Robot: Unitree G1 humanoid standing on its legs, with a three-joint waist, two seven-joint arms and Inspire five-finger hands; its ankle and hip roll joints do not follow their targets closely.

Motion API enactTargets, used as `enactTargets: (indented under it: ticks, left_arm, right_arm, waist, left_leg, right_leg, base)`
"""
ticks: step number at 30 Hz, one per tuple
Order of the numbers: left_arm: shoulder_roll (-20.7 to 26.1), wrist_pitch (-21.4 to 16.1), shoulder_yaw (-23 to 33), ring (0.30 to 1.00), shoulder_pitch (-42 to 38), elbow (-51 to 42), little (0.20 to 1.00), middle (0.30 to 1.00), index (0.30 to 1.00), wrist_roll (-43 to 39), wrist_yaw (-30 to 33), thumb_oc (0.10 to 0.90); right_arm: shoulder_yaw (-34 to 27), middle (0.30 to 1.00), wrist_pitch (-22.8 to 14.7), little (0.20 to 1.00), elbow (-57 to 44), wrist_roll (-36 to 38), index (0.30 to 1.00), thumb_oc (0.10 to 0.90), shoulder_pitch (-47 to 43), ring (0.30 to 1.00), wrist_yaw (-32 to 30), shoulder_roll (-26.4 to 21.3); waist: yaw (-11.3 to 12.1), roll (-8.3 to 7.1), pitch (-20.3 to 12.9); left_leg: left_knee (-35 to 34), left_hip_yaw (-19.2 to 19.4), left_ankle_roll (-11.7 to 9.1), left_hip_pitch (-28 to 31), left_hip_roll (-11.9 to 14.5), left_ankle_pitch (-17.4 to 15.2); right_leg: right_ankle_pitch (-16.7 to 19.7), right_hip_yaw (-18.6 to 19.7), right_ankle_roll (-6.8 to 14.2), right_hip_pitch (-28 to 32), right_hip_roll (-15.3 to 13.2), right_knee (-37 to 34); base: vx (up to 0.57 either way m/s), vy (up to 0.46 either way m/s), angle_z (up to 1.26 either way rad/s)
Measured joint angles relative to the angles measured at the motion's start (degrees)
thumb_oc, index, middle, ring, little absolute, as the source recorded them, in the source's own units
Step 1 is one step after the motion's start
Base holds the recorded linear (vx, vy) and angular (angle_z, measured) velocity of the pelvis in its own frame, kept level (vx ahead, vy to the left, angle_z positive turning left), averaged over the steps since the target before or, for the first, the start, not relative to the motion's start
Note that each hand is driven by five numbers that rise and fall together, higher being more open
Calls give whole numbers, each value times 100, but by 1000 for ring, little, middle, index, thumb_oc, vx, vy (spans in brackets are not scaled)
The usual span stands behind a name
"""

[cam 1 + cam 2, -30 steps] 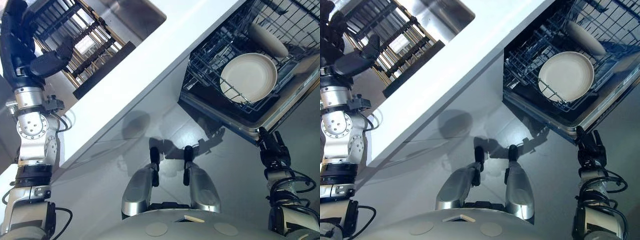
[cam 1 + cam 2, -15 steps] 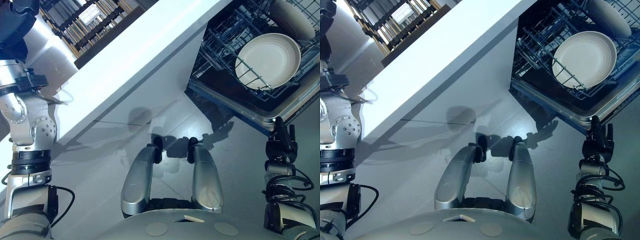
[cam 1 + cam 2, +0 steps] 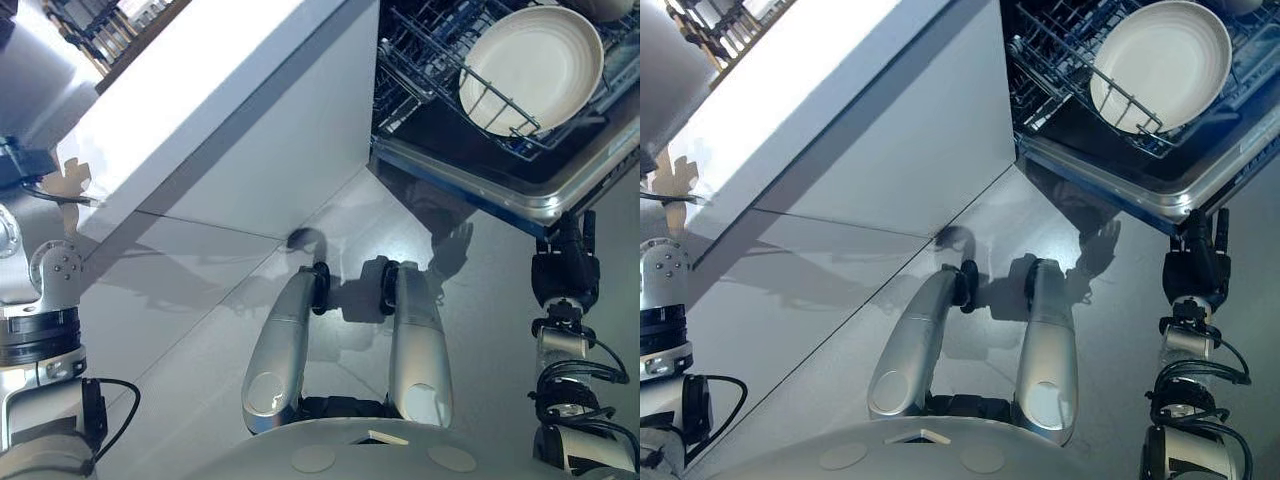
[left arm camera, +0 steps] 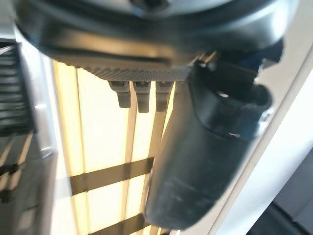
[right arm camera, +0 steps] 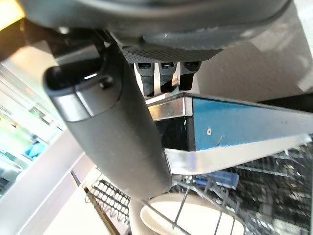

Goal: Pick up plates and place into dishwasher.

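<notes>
1. White counter (image 3: 200,90) and its pale cabinet front filled the left and middle of the head views, with grey floor (image 3: 480,300) below; compared with a second earlier the whole picture had swung, so the sink had slid out and only a corner of the dark drying rack (image 3: 120,20) remained at the top left. That was the camera turning, not the furniture moving

2. Open dishwasher (image 3: 470,190) sat at the upper right, its door edge and wire lower rack (image 3: 1060,60) now closer to the top edge than before

3. One cream plate (image 3: 530,65) leaned in the rack's tines, as in the earlier pictures; the second plate behind it had nearly passed out of the top edge

4. Robot's right hand (image 3: 1197,265) hung low just below the dishwasher door's corner, fingers straight and relaxed, holding nothing; its wrist view showed the thumb (image 5: 112,127) over the door edge and plate

5. Left hand (image 4: 205,156) was raised beyond the top left of the head views; its wrist view showed the thumb extended over pale slats, and I could not tell what its fingers were doing

6. Judging from this, the robot had turned away from the sink area with no plate visibly carried
</notes>
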Motion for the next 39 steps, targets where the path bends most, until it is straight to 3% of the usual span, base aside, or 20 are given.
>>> enactTargets:
  ticks: [11,12,14,15,16,17,18,20,21,24,28,30,35,39]
  left_arm:
    - [-109,-196,-67,900,49,222,900,900,900,-91,135,800]
    - [-288,-226,-177,900,61,266,900,900,900,-91,154,800]
    - [-522,-371,-228,900,59,438,900,900,900,-28,174,800]
    - [-584,-478,-114,900,34,523,900,900,900,-26,231,800]
    - [-591,-484,-82,900,-81,656,900,900,900,-11,254,800]
    - [-523,-490,-57,900,-207,731,900,900,900,-30,278,800]
    - [-415,-463,-79,900,-346,841,900,900,900,-29,263,800]
    - [-432,-411,-184,900,-551,897,900,900,900,-33,197,800]
    - [-448,-402,-301,900,-701,894,900,900,900,-34,181,800]
    - [-463,-354,-624,900,-996,887,900,900,900,-34,121,800]
    - [-487,-439,-770,900,-834,852,900,900,900,-35,36,800]
    - [-549,-523,-729,900,-719,820,900,900,900,-30,35,800]
    - [-1012,-892,-465,900,-116,424,900,900,900,44,5,800]
    - [-1361,-1168,-278,900,456,108,900,900,900,79,-74,800]
  right_arm:
    - [800,900,323,900,-2197,-212,900,800,32,900,-863,-20]
    - [1007,900,346,900,-2760,-364,900,800,-3,900,-877,-92]
    - [1498,900,385,900,-3321,-501,900,800,-236,900,-881,-334]
    - [1857,900,414,900,-3682,-605,900,800,-442,900,-878,-512]
    - [2064,900,466,900,-4038,-661,900,800,-594,900,-877,-528]
    - [2257,900,517,900,-4327,-686,900,800,-938,900,-874,-551]
    - [2549,900,593,900,-4466,-700,900,800,-1438,900,-809,-519]
    - [2917,900,791,900,-4797,-735,900,800,-1863,900,-589,-495]
    - [3180,900,933,900,-5216,-822,900,800,-2182,900,-389,-487]
    - [3525,900,1146,900,-5882,-953,900,800,-2946,900,83,-201]
    - [3171,900,1230,900,-5527,-1196,900,800,-2820,900,-177,473]
    - [2588,900,1238,900,-4920,-1480,900,800,-2339,900,-492,714]
    - [1294,900,1127,900,-2907,-1914,900,800,-1024,900,-607,745]
    - [1091,900,291,900,-1352,-3302,900,800,219,900,-742,384]
  waist:
    - [1,105,94]
    - [-3,148,117]
    - [33,187,208]
    - [132,311,243]
    - [184,279,256]
    - [119,335,297]
    - [62,414,334]
    - [52,410,337]
    - [70,398,346]
    - [97,387,352]
    - [167,241,341]
    - [101,223,339]
    - [-5,178,325]
    - [-117,101,310]
  left_leg:
    - [-167,-482,-34,-3,117,-5]
    - [-111,-427,-50,-23,124,-45]
    - [525,200,62,-104,89,-193]
    - [180,167,182,16,117,-196]
    - [307,79,53,-78,-30,-240]
    - [238,-95,-33,-191,-223,-188]
    - [183,-111,-8,-249,-183,-121]
    - [179,105,46,-109,-184,-136]
    - [150,118,150,-13,-209,-197]
    - [-26,125,115,95,-197,-39]
    - [-255,281,141,377,-79,-2]
    - [-336,336,184,447,-51,29]
    - [-672,588,336,647,-35,113]
    - [-1021,689,404,933,-33,155]
  right_leg:
    - [1,-390,8,-55,138,-262]
    - [12,-595,27,-78,76,-438]
    - [101,-868,181,-51,-21,-480]
    - [154,-864,167,-118,54,-22]
    - [13,-168,26,-117,115,864]
    - [-653,-39,-283,126,137,530]
    - [-540,-463,-423,170,-51,358]
    - [-556,-725,-586,333,-99,319]
    - [-599,-751,-624,444,-56,297]
    - [-601,-587,-628,546,46,249]
    - [-600,-298,-538,800,217,-13]
    - [-561,-271,-461,873,220,-122]
    - [-444,-103,-300,971,196,-369]
    - [-383,-93,-221,1233,195,-695]
  base:
    - [7,21,-24]
    - [3,10,-28]
    - [-47,32,-65]
    - [-91,57,-68]
    - [-87,58,-13]
    - [-4,56,58]
    - [-7,43,82]
    - [-22,32,84]
    - [-34,28,94]
    - [-33,30,70]
    - [-24,54,3]
    - [-16,74,-9]
    - [-32,53,-12]
    - [-67,-41,-9]
